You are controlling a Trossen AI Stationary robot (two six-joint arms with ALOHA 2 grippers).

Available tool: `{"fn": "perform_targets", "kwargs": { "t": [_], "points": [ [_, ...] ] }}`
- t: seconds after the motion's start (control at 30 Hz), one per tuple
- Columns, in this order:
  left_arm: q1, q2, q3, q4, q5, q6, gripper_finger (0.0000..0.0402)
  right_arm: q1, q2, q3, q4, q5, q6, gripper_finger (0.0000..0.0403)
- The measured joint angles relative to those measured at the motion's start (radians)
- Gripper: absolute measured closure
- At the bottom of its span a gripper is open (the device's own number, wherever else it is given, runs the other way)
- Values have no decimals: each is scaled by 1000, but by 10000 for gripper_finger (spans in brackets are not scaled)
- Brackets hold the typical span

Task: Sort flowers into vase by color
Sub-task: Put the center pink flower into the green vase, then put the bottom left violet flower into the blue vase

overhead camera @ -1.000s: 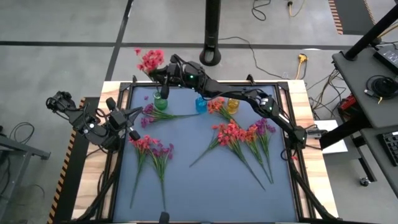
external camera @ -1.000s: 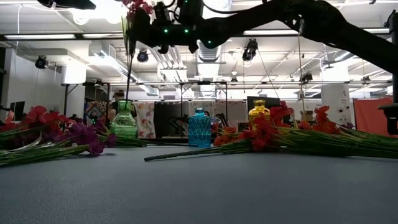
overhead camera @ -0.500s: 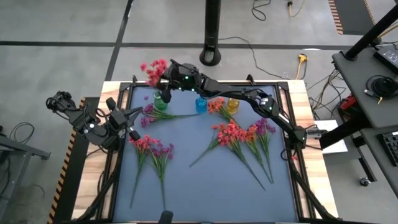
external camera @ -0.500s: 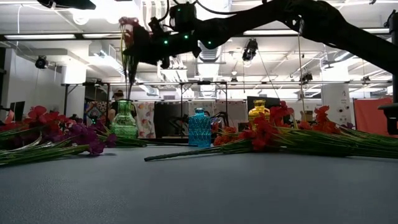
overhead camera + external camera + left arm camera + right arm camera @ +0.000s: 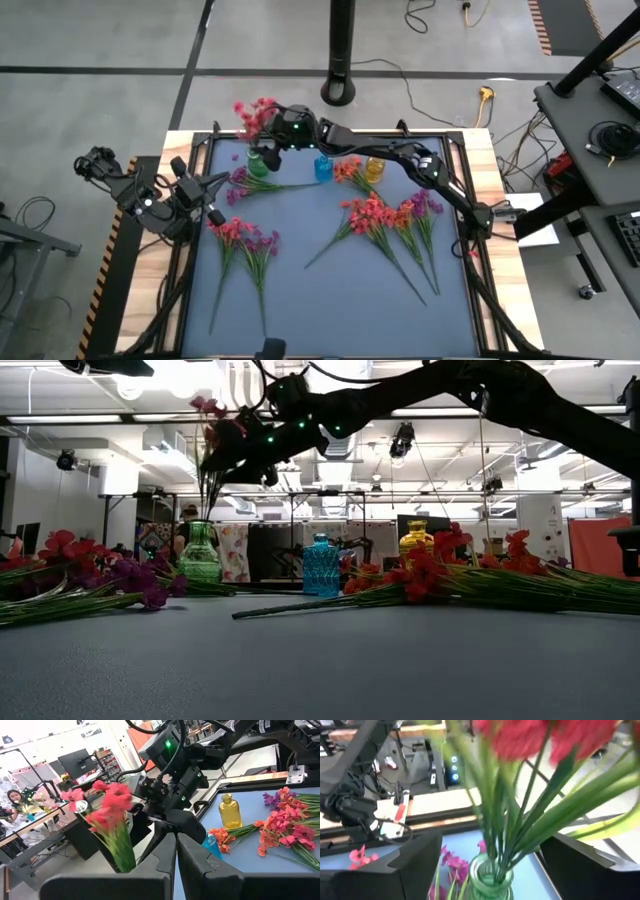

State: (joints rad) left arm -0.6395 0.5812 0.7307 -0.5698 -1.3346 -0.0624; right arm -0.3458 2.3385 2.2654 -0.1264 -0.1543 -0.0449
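Observation:
A pink-red bunch of flowers (image 5: 254,112) stands with its stems in the neck of the green vase (image 5: 258,163) at the table's far left. My right gripper (image 5: 492,845) is open just above that vase (image 5: 492,880), one finger on each side of the stems, apart from them. In the low view the blossoms (image 5: 215,425) rise above the vase (image 5: 200,555) beside my right gripper (image 5: 232,455). My left gripper (image 5: 176,850) is shut on nothing at the table's left edge (image 5: 205,197).
A blue vase (image 5: 323,167) and a yellow vase (image 5: 375,170) stand along the far side. A purple sprig (image 5: 245,182) lies by the green vase. Pink-red and purple sprigs (image 5: 245,240) lie at the left, and orange-red and purple ones (image 5: 385,215) at centre right.
My right gripper has opened and let go of the pink-red flowers. It has come down and tipped toward the green vase. The flowers have sunk lower, and their stems now stand in the vase's neck.

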Motion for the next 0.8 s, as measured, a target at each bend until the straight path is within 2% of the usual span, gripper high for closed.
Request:
{"fn": "perform_targets", "kwargs": {
  "t": [0.43, 0.8],
  "points": [
    [0, 2, 0, -1, 17, -15, 400, -5, -116, 2, -332, 31, 8, 68],
    [0, 21, 0, 0, 21, -77, 400, 1, -238, 2, -838, 61, 106, 76]
  ]
}}
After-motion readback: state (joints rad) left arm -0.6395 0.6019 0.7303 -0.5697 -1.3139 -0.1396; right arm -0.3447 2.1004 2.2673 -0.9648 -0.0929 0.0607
